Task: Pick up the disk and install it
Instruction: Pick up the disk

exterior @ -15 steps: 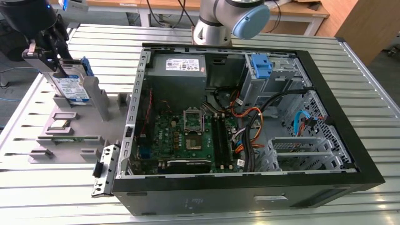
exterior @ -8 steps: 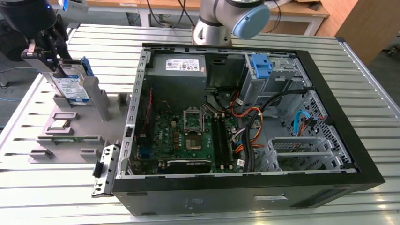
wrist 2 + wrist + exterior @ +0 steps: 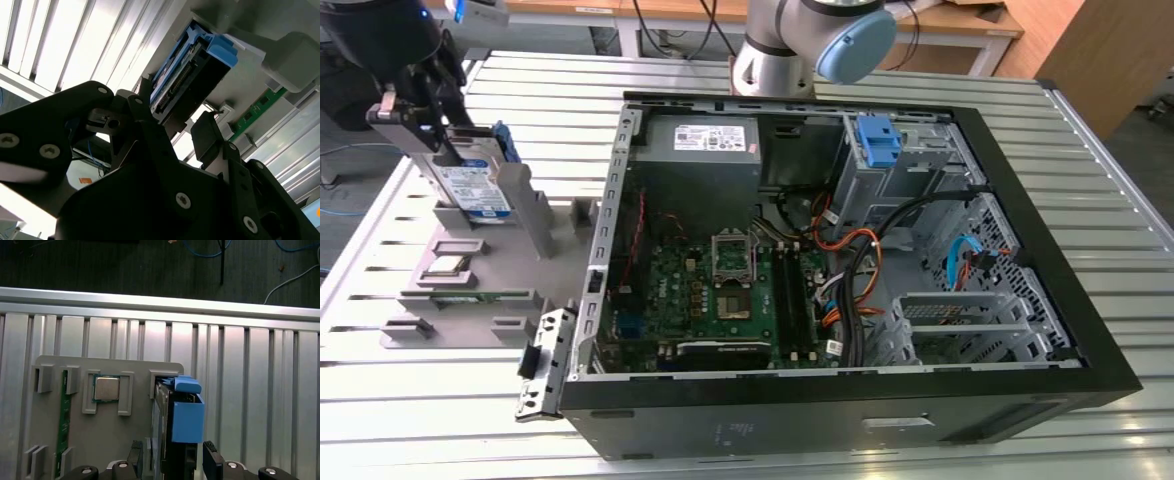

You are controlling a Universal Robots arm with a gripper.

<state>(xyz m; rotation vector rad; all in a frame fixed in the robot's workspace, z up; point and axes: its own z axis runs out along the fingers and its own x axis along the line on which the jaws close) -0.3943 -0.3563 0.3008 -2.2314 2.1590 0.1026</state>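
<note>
- Step in hand: the pick-up. Your gripper (image 3: 444, 150) is down at the disk (image 3: 471, 192), at the exterior view's far left, well apart from the computer case (image 3: 854, 400).
- The disk stands on edge in a slot of the grey holder (image 3: 520, 215) on the slatted table (image 3: 454, 440), with its blue carrier showing at the top. It is not lifted and nothing is installed.
- Tool state: the jaws are spread, with one of the fingers (image 3: 212, 460) on each flat side of the disk (image 3: 186, 415) in the first wrist view. Thin gaps show on both sides as far as I can see, so it has hold of nothing.
- The second wrist view agrees: the disk (image 3: 195, 70) runs between the fingers (image 3: 207, 135), connector edge in sight.
- My judgement of what the grasp calls for: close squarely on the flat faces and bite the metal body, not just the plastic carrier. Then pull straight out, since a tilt would likely jam it in the slot.
- Around it: a processor chip (image 3: 106, 388) and a green memory stick (image 3: 62, 425) sit in neighbouring pockets of the same holder, near the disk but clear of the fingers.
- In the case: a grey power supply (image 3: 707, 140), a blue bracket (image 3: 878, 140) and a metal drive cage (image 3: 961, 315). Loose cables (image 3: 854, 250) lie between them, and I judge those the likely snag.
</note>
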